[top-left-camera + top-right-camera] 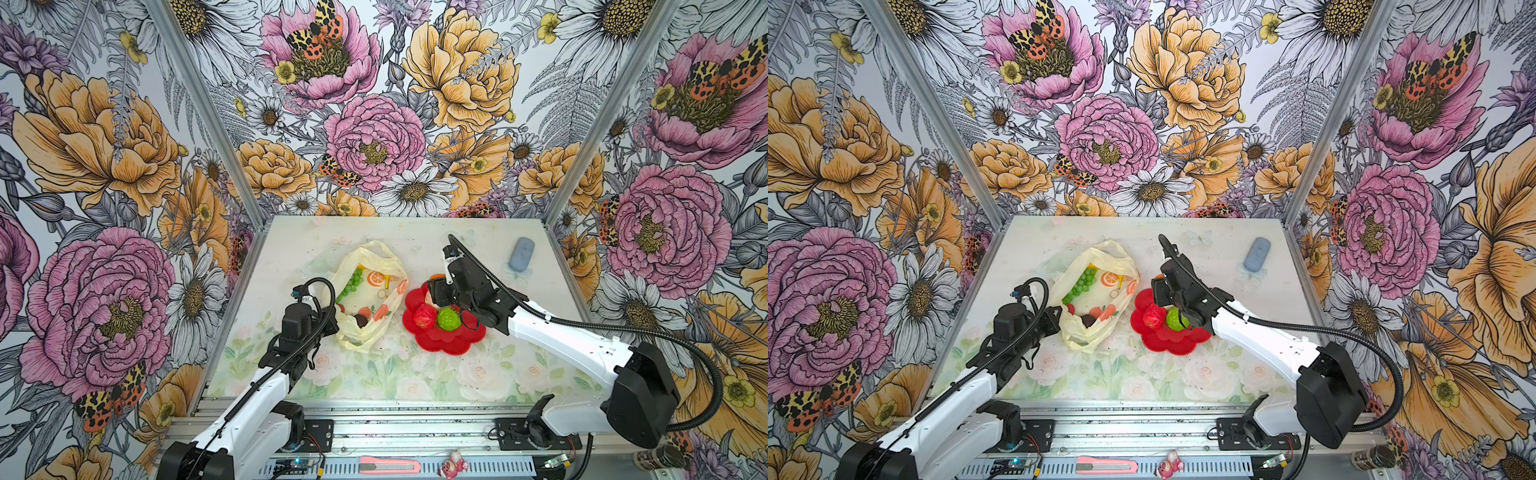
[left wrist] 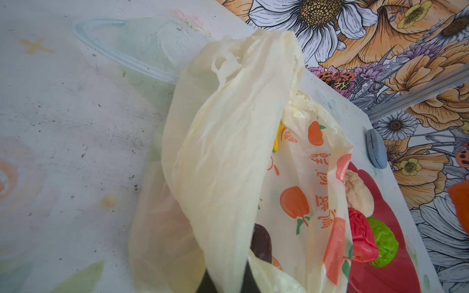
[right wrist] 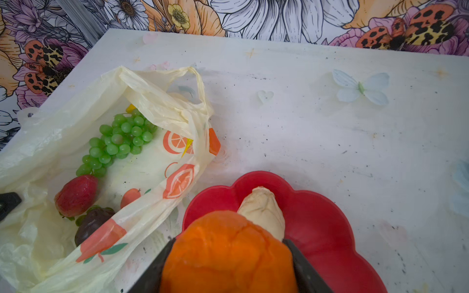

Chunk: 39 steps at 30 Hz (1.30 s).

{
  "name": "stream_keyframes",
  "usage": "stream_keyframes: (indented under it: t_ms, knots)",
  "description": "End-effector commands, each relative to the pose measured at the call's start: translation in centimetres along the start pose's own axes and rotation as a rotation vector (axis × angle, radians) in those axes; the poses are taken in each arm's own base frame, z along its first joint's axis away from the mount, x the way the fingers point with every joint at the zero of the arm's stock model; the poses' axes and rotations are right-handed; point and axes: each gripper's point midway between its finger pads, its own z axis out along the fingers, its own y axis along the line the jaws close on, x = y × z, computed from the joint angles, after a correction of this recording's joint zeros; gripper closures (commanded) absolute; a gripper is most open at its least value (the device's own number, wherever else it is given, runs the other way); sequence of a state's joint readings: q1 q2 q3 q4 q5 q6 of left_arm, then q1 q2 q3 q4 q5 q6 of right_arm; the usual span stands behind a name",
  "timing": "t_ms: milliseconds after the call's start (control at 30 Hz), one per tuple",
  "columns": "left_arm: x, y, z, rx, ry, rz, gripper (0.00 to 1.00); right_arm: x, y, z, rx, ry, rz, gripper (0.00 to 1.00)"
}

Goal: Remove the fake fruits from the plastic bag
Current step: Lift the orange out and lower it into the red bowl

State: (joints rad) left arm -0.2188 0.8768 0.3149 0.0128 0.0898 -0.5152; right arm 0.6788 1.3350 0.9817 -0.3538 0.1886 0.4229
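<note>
- The plastic bag point(image 1: 376, 297) lies in the middle of the table point(image 1: 291, 374), between the two grippers.
- The left gripper point(image 1: 334, 322) is at the near left edge of the bag. Its fingers are pressed together and pinch the thin side of the bag.
- In the left wrist view that side of the bag stands up like a sail, right in front of the camera.
- The right gripper point(image 3: 228, 243) is to the right of the bag, apart from it. It hangs over the far left part of the red flower plate point(image 1: 449, 345).
- Its two fingers squeeze an orange point(image 3: 228, 258) between them. The orange is up in the air over the plate, just beside the cream piece point(image 3: 264, 210) that lies there.
- A red fruit point(image 1: 424, 316) and a bumpy green round fruit point(image 1: 449, 319) sit side by side on the plate and touch each other. They are nearer to the front than the right gripper.
- Inside the bag are a green grape bunch point(image 3: 116, 142), a strawberry point(image 3: 76, 195) and a dark brown fruit point(image 3: 94, 223). The strawberry and the dark fruit lie closest to the left gripper.
- A yellow fruit point(image 3: 130, 107) peeks out past the grapes. Most of it is hidden.
- The bag's edge lies just beside the plate. I cannot tell if they touch.
- A pale blue-green print on the table top lies behind the bag, partly under it.
- A blue-grey oval thing point(image 1: 522, 254) lies far off at the back right.
</note>
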Motion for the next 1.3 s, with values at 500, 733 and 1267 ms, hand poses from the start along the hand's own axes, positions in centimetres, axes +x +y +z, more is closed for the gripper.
stream_keyframes:
  t_ms: [500, 733, 1267]
  knots:
    - [-0.7, -0.5, -0.3, 0.019, -0.039, 0.033, 1.00, 9.6, 2.9, -3.0, -0.030, 0.211, 0.118, 0.44]
    - [-0.5, -0.6, -0.3, 0.024, -0.033, 0.034, 1.00, 11.8, 2.5, -1.1, 0.010, 0.240, 0.136, 0.44]
    - [-0.6, -0.7, -0.3, 0.027, -0.038, 0.036, 1.00, 12.9, 1.6, 1.7, 0.077, 0.206, 0.148, 0.42]
